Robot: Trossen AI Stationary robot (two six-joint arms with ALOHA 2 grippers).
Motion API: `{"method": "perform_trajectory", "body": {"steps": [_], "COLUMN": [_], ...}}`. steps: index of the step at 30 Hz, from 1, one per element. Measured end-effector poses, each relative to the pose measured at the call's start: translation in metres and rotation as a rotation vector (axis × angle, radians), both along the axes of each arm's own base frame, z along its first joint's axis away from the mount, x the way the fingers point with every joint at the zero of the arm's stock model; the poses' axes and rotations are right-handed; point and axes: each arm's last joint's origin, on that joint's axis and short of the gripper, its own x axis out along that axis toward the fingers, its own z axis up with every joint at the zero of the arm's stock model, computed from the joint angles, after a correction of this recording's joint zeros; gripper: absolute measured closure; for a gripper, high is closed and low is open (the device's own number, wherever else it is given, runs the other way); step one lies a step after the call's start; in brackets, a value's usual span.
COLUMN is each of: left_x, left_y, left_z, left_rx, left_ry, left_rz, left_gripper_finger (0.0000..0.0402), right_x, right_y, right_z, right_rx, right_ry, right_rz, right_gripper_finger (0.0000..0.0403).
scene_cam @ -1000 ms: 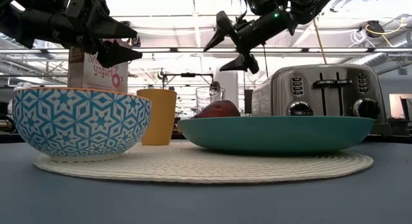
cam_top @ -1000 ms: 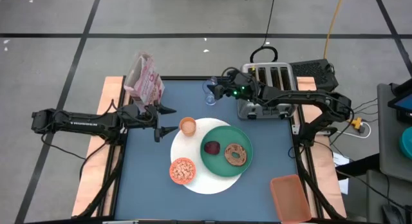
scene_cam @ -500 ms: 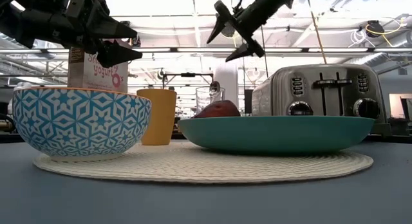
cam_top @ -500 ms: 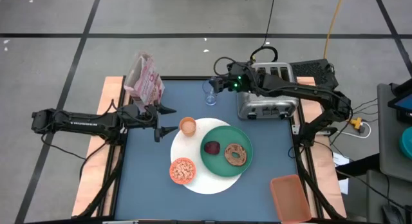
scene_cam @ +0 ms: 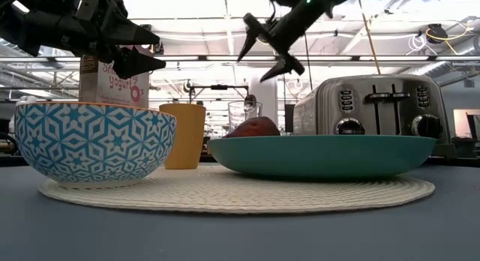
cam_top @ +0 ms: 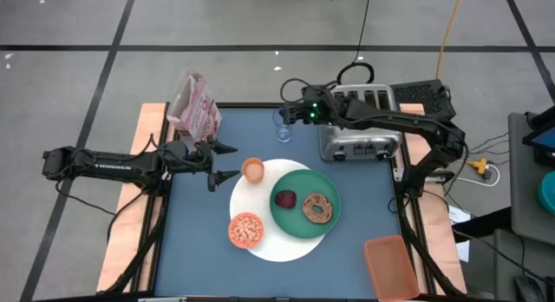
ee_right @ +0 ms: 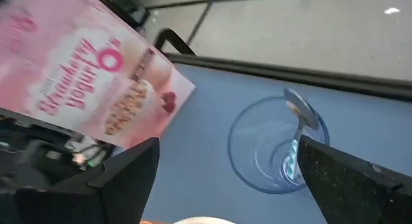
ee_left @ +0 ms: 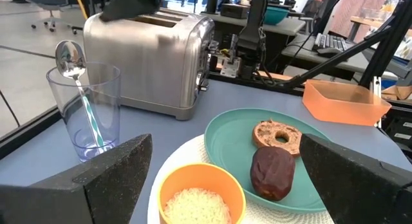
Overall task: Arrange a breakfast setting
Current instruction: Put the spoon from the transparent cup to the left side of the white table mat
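Note:
A green plate point(cam_top: 305, 200) with a brown bagel point(cam_top: 317, 208) and a dark red fruit point(cam_top: 285, 199) lies on a white round disc point(cam_top: 260, 241). An orange bowl point(cam_top: 245, 230) and an orange cup point(cam_top: 252, 170) also stand on the disc. A clear glass point(cam_top: 283, 131) stands at the far edge. A metal spoon point(ee_right: 297, 111) stands in it handle down and leans on the rim. My right gripper point(cam_top: 289, 104) hangs open above the glass point(ee_right: 278, 147). My left gripper point(cam_top: 221, 161) is open and empty, left of the cup.
A silver toaster point(cam_top: 360, 121) stands at the far right, under my right arm. A pink yogurt bag point(cam_top: 195, 107) stands at the far left corner. An orange tray point(cam_top: 390, 265) lies at the near right corner. Bare blue table lies at the near left.
My right gripper has gone up and a little toward the table's far edge, tipping its fingers downward over the glass. It has stayed open.

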Motion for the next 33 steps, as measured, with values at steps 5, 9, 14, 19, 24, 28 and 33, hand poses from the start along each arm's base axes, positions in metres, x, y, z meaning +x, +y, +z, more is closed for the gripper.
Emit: {"method": "perform_trajectory", "body": {"steps": [5,9,14,19,24,28,33], "left_x": [0.000,0.000,0.000,0.000,0.000,0.000,0.000], "left_y": [0.000,0.000,0.000,0.000,0.000,0.000,0.000], "left_z": [0.000,0.000,0.000,-0.001,-0.001,-0.001,-0.001], "left_rx": [0.000,0.000,-0.001,-0.001,-0.001,-0.001,-0.001], "left_ry": [0.000,0.001,0.003,0.006,0.006,0.005,0.006], "left_rz": [0.000,0.000,0.000,0.000,0.000,0.000,0.000], "left_gripper_finger": [0.0004,0.0004,0.0004,0.0004,0.0004,0.0004,0.0004], "right_x": [0.014,0.018,0.017,0.016,0.017,0.017,0.016], "right_y": [-0.005,-0.007,-0.007,-0.006,-0.007,-0.008,-0.009], "right_z": [-0.020,-0.028,-0.026,-0.026,-0.029,-0.029,-0.029], "right_rx": [0.024,0.028,0.009,0.007,0.011,-0.004,-0.020], "right_ry": [0.024,0.032,0.044,0.056,0.060,0.066,0.073], "right_rz": [-0.009,-0.010,0.006,0.004,0.000,-0.024,-0.039], "right_gripper_finger": [0.0046,0.0046,0.0046,0.0046,0.0046,0.0046,0.0046]}}
